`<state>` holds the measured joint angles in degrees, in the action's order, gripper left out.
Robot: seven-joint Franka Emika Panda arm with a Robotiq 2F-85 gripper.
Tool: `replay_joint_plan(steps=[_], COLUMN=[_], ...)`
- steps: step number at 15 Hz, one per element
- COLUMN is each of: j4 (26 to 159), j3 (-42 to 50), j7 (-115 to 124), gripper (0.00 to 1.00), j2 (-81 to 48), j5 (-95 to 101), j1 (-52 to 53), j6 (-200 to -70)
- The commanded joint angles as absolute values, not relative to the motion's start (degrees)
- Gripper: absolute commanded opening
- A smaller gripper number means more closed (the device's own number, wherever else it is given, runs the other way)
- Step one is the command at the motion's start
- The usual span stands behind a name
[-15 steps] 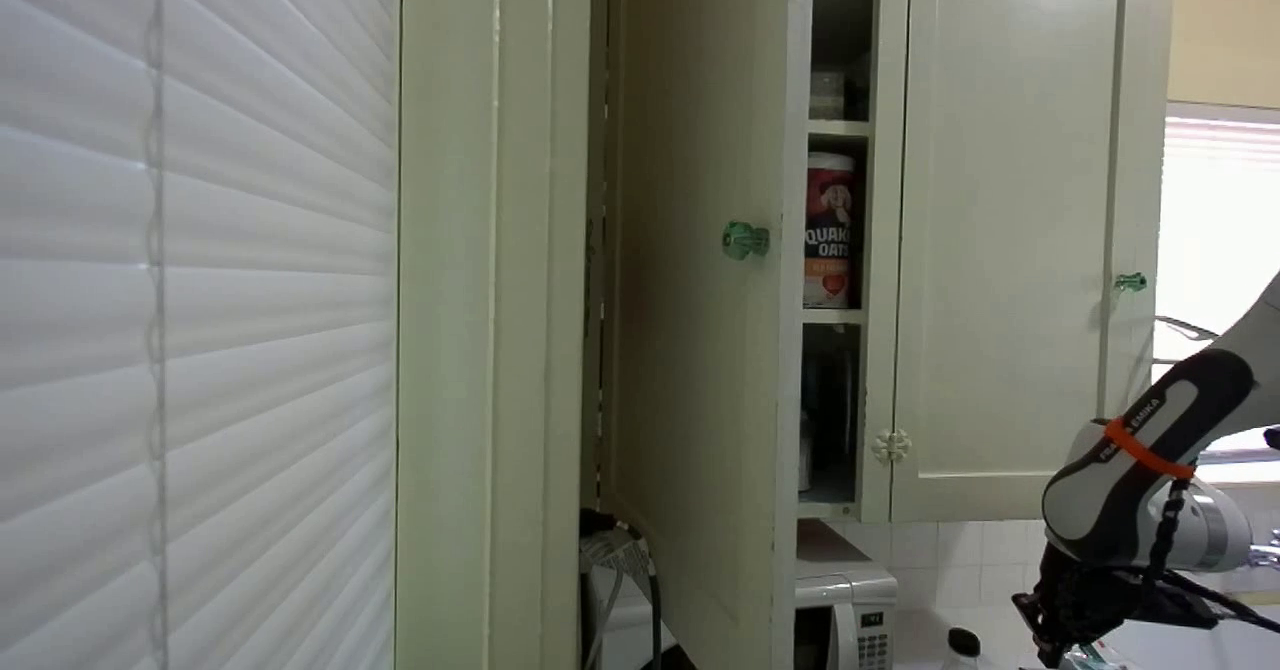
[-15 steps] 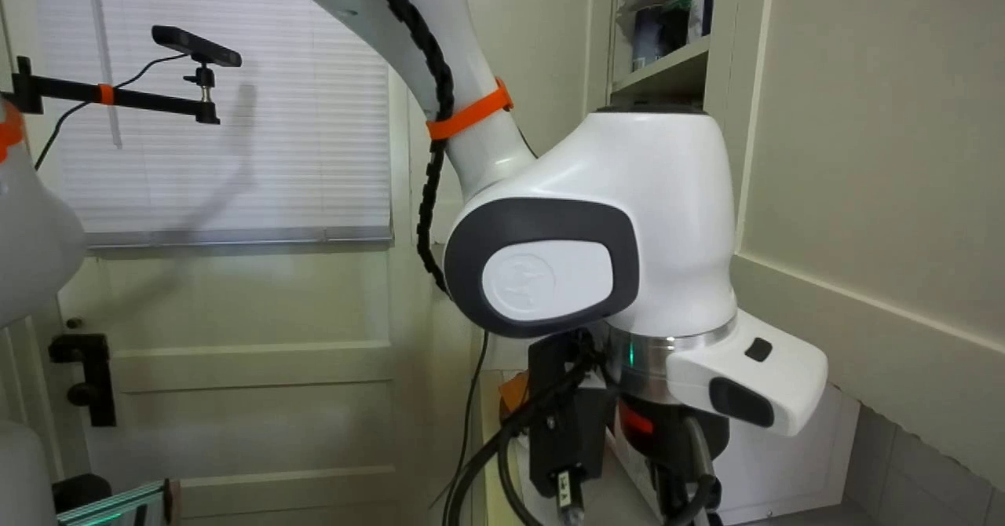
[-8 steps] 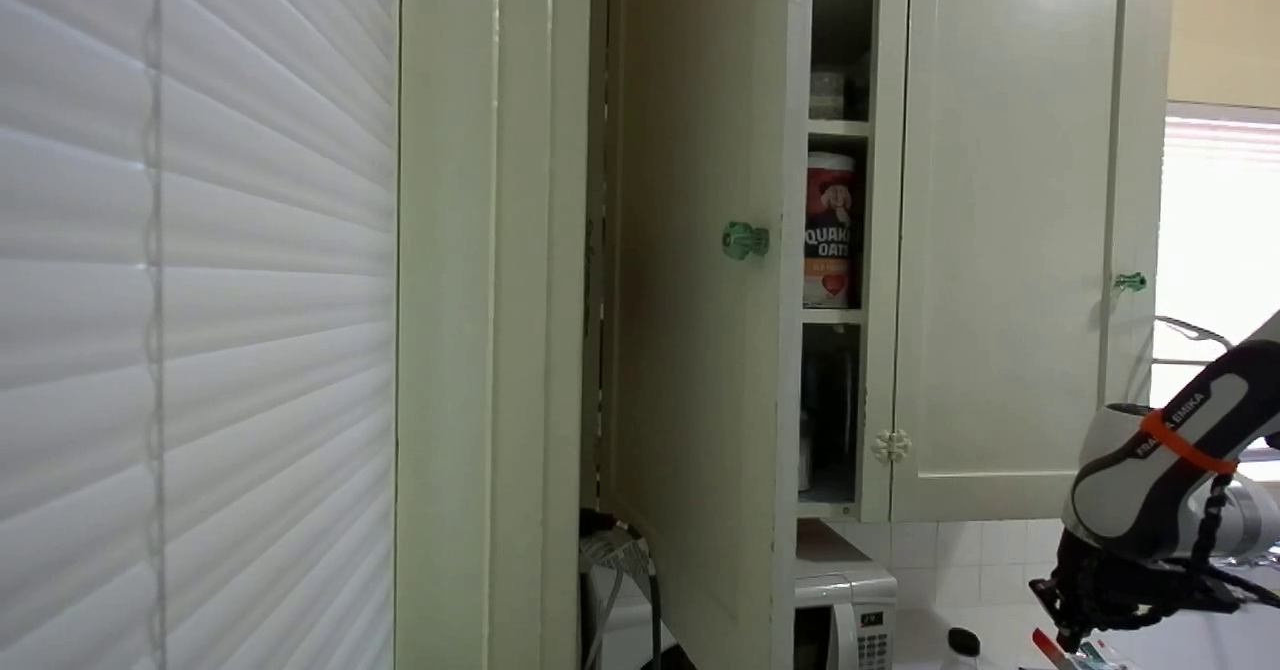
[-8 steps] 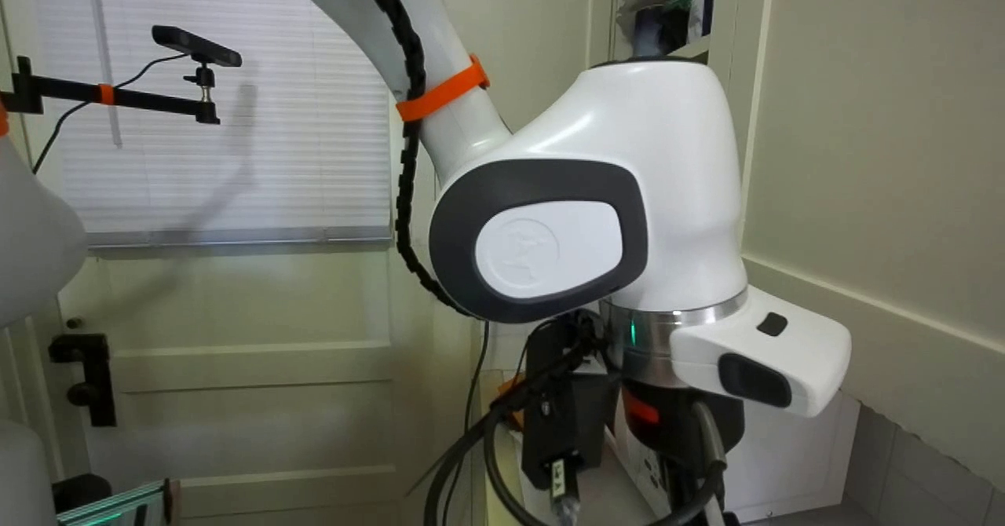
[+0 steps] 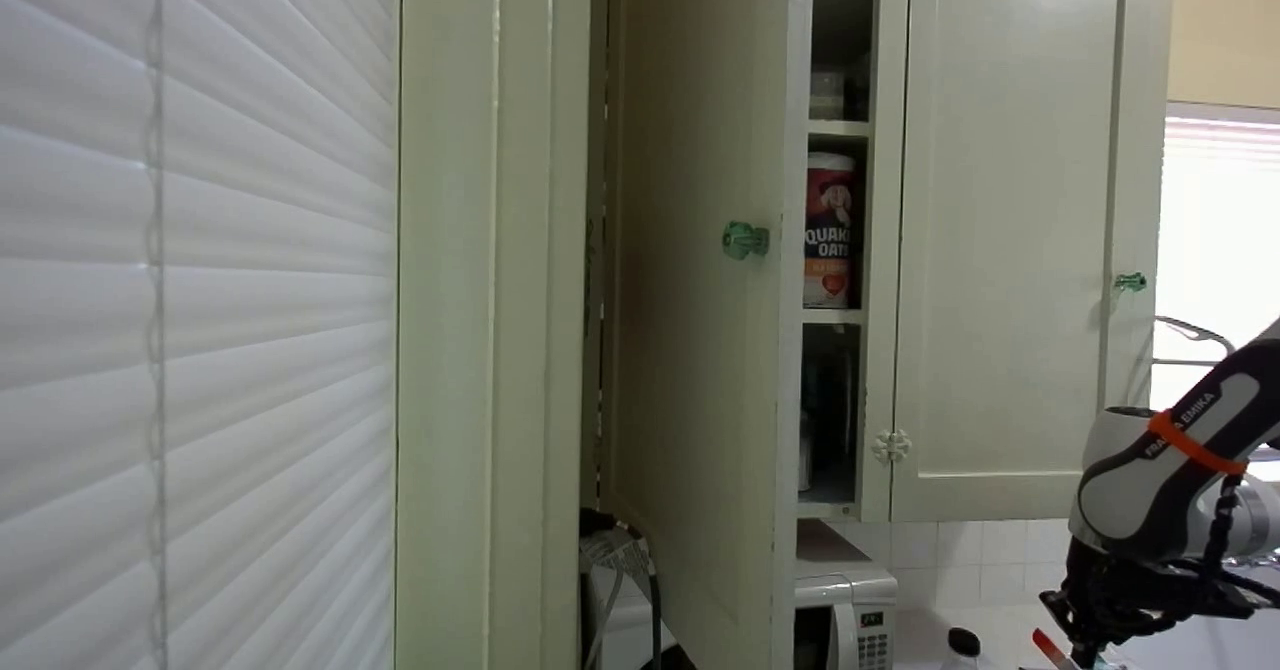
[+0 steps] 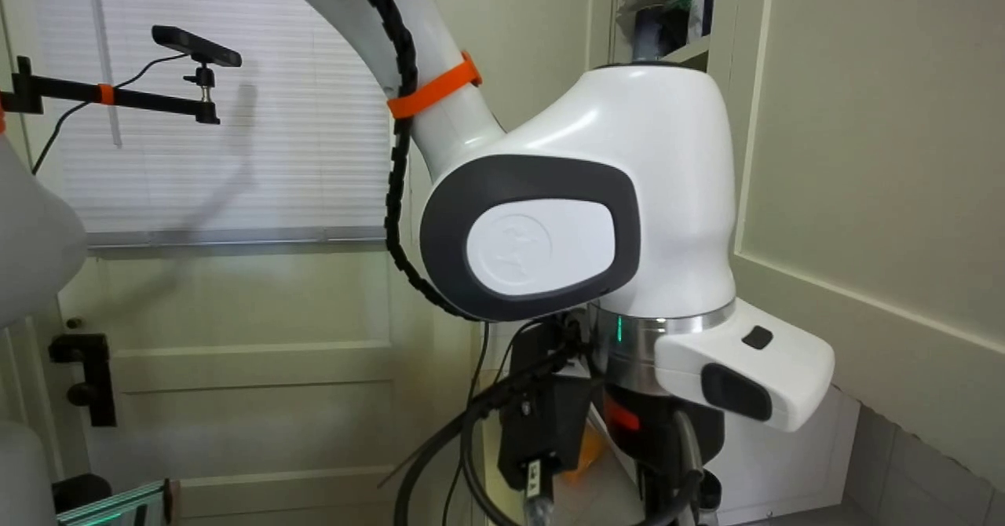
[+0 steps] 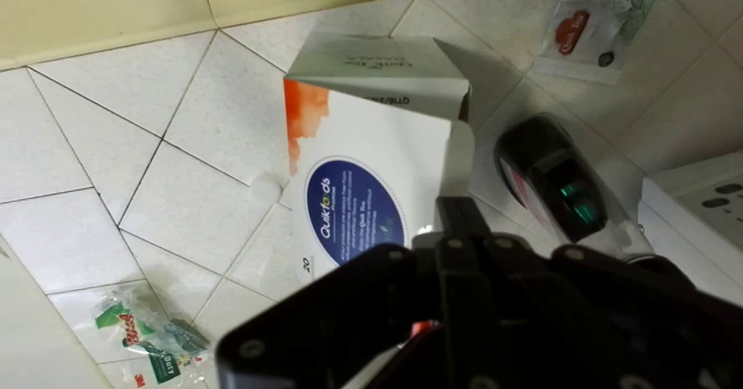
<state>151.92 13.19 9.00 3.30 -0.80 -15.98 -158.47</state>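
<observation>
The white cardboard tea box with a blue circle [image 7: 371,157] sits on the pale tiled surface [image 7: 215,145], upper middle of the wrist view, apparently neither gripped nor lifted yet, the black jointed fingers [image 7: 470,218] being pressed together with nothing visible between them.

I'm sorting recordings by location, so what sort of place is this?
Most likely a kitchen: a microwave stands below an open cupboard holding a Quaker Oats canister, and a Quik Tea box rests on the tiled counter.
</observation>
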Motion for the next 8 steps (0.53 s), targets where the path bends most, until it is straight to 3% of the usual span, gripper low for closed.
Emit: replay_joint_plan(steps=[1, 8], j4=[152.63, 152.67], j3=[13.54, 13.70], j7=[10.58, 10.91], gripper=[0.00, 0.00], j2=[3.01, 0.04], j5=[0.49, -0.89], j1=[-16.10, -15.55], j6=[-157.36, -158.52])
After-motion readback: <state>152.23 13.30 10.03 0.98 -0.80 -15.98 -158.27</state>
